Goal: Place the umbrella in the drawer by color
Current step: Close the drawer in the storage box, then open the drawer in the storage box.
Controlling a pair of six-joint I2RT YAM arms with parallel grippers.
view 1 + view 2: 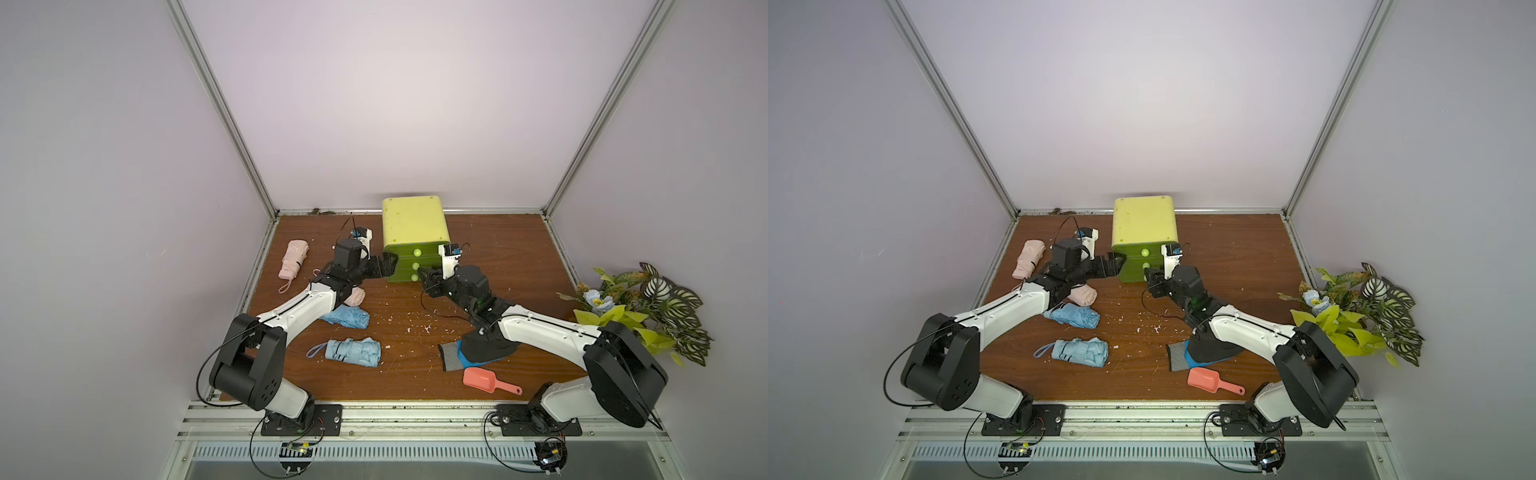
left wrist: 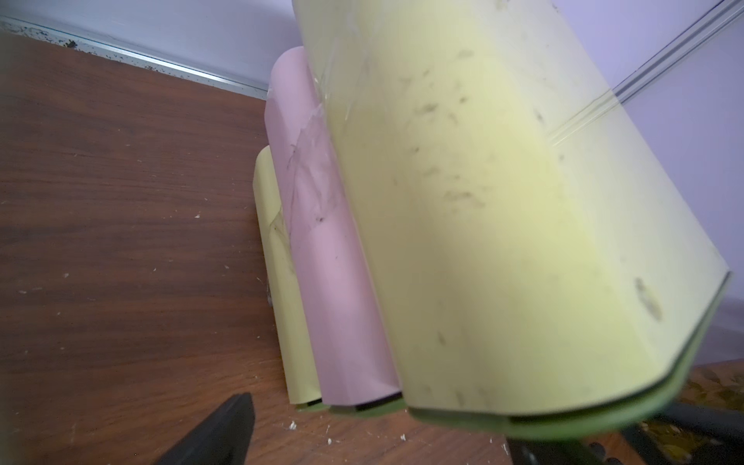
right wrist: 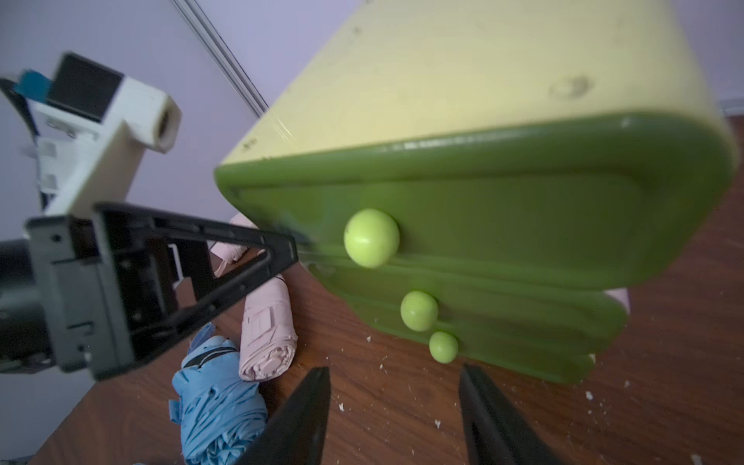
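right gripper [image 3: 394, 370] empty, jaws parted short of bottom knob [image 3: 443, 347]; left gripper [image 1: 388, 266] spread wide at front corner of drawer unit [image 1: 415, 226]. off-centre close could slip off and shove unit.

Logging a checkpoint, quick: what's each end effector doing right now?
Left end effector: open, empty, at the drawer unit.
Right end effector: open, empty.

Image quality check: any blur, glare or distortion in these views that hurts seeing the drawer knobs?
Both top views: sharp, bright hotspot on back wall above the drawer unit, knobs tiny. Left wrist: its side fills about half the frame, soft. Right wrist: knobs close and fairly sharp.
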